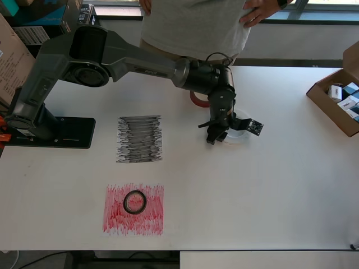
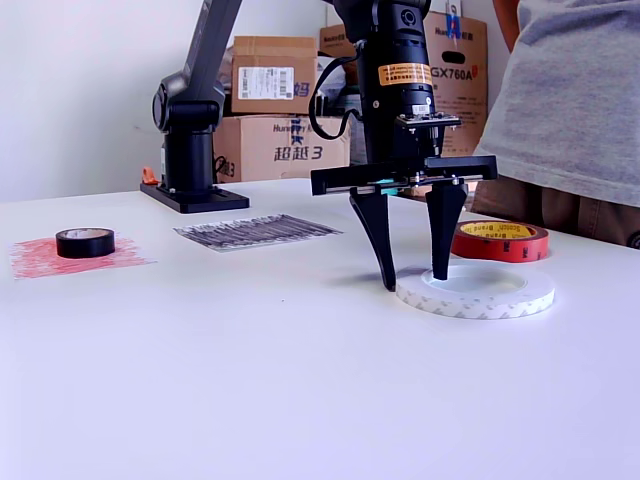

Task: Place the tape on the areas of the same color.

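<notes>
A wide flat white tape roll (image 2: 478, 291) lies on the table right of centre in the overhead view (image 1: 239, 130). My gripper (image 2: 413, 280) is open and points straight down, low over the ring's left wall; one finger is outside the ring and the other is over its hole (image 1: 220, 136). Just behind it lies the dark-red roll (image 2: 500, 241), partly hidden under the arm in the overhead view (image 1: 196, 100). The small black roll (image 1: 134, 202) rests on the red scribbled area (image 1: 115, 216). Nothing lies on the black scribbled area (image 1: 139, 139). I can make out no white area.
The arm's base (image 1: 50, 131) stands at the overhead view's left. An open cardboard box (image 1: 328, 103) holding small packs stands at the right edge. A person (image 1: 196, 25) stands at the far side of the table. Cartons (image 2: 270, 75) are stacked behind the table.
</notes>
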